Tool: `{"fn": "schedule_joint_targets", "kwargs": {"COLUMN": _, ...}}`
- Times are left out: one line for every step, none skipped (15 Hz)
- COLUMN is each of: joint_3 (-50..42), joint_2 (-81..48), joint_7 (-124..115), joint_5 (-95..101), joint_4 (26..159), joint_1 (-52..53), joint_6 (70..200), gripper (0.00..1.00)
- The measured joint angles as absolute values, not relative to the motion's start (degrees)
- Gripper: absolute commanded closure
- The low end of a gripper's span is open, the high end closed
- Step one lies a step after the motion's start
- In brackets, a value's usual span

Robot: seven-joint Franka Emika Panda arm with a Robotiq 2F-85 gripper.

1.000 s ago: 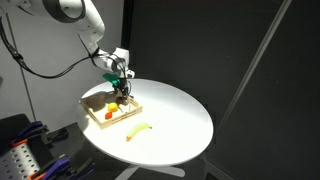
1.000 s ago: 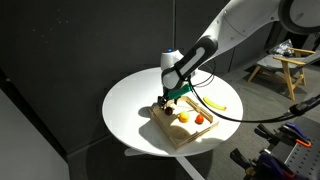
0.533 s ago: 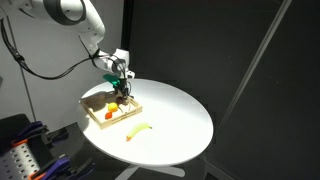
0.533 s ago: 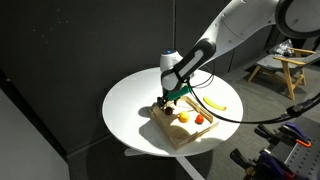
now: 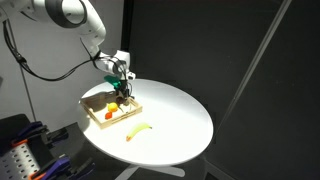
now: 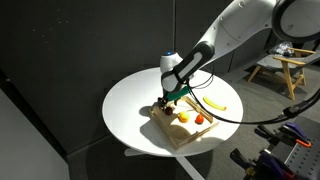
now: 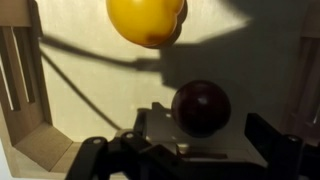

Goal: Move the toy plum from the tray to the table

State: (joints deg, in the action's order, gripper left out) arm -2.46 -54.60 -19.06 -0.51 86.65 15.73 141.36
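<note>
The large round white table (image 5: 175,120) (image 6: 130,105) is seen in both exterior views against a dark backdrop. The white Franka arm (image 5: 90,30) (image 6: 230,30) is stretched over it and bent down toward the tray.

The shallow wooden tray (image 5: 103,122) (image 6: 170,135) is placed near the table's edge, at about 9 o'clock on the tabletop in an exterior view (image 5: 103,122). Its raised rim is seen along the 9 o'clock side of the wrist view (image 7: 22,90), with the pale floor filling the rest.

The gripper (image 5: 122,95) (image 6: 167,103) (image 7: 185,150) is lowered into the tray, and its jaws are spread wide apart with nothing clamped.

A yellow toy banana (image 5: 138,129) (image 6: 210,103) is laid on the bare table just outside the tray, at roughly 5 o'clock from it in an exterior view (image 5: 138,129).

A round yellow toy fruit (image 7: 146,20) (image 6: 183,117) is seen at 12 o'clock in the wrist view, inside the tray. An orange-red toy fruit (image 6: 198,119) is set just beside it.

The toy plum (image 7: 201,107) is found on the tray floor, at about 4 o'clock from the middle of the wrist view. It is located between the open fingers, at about 5 o'clock from the yellow fruit and apart from it. In the exterior views the plum is seen beside the gripper.
</note>
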Motion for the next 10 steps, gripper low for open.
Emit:
{"fn": "schedule_joint_targets", "kwargs": {"joint_3": -2.5, "joint_2": -54.7, "joint_7": -19.1, "joint_5": -0.5, "joint_4": 86.5, "joint_1": 15.7, "joint_6": 141.3, "gripper": 0.0}}
{"fn": "schedule_joint_targets", "kwargs": {"joint_3": -2.5, "joint_2": -54.8, "joint_7": -19.1, "joint_5": -0.5, "joint_4": 86.4, "joint_1": 15.7, "joint_6": 141.3, "gripper": 0.0}}
{"fn": "schedule_joint_targets", "kwargs": {"joint_3": -2.5, "joint_2": -55.0, "joint_7": -19.1, "joint_5": -0.5, "joint_4": 86.2, "joint_1": 15.7, "joint_6": 141.3, "gripper": 0.0}}
{"fn": "schedule_joint_targets", "kwargs": {"joint_3": -2.6, "joint_2": -55.1, "joint_7": -19.1, "joint_5": -0.5, "joint_4": 86.0, "joint_1": 15.7, "joint_6": 141.3, "gripper": 0.0}}
{"fn": "schedule_joint_targets", "kwargs": {"joint_3": -2.6, "joint_2": -55.3, "joint_7": -19.1, "joint_5": -0.5, "joint_4": 85.9, "joint_1": 15.7, "joint_6": 141.2, "gripper": 0.0}}
{"fn": "schedule_joint_targets", "kwargs": {"joint_3": -2.6, "joint_2": -55.4, "joint_7": -19.1, "joint_5": -0.5, "joint_4": 85.7, "joint_1": 15.7, "joint_6": 141.1, "gripper": 0.18}}
{"fn": "schedule_joint_targets", "kwargs": {"joint_3": -2.6, "joint_2": -55.5, "joint_7": -19.1, "joint_5": -0.5, "joint_4": 85.6, "joint_1": 15.7, "joint_6": 141.0, "gripper": 0.25}}
{"fn": "schedule_joint_targets", "kwargs": {"joint_3": -2.7, "joint_2": -55.6, "joint_7": -19.1, "joint_5": -0.5, "joint_4": 85.5, "joint_1": 15.7, "joint_6": 140.9, "gripper": 0.34}}
{"fn": "schedule_joint_targets", "kwargs": {"joint_3": -2.8, "joint_2": -55.7, "joint_7": -19.1, "joint_5": -0.5, "joint_4": 85.5, "joint_1": 15.8, "joint_6": 140.9, "gripper": 0.44}}
{"fn": "schedule_joint_targets", "kwargs": {"joint_3": -2.9, "joint_2": -55.8, "joint_7": -19.2, "joint_5": -0.5, "joint_4": 85.4, "joint_1": 15.8, "joint_6": 140.9, "gripper": 0.51}}
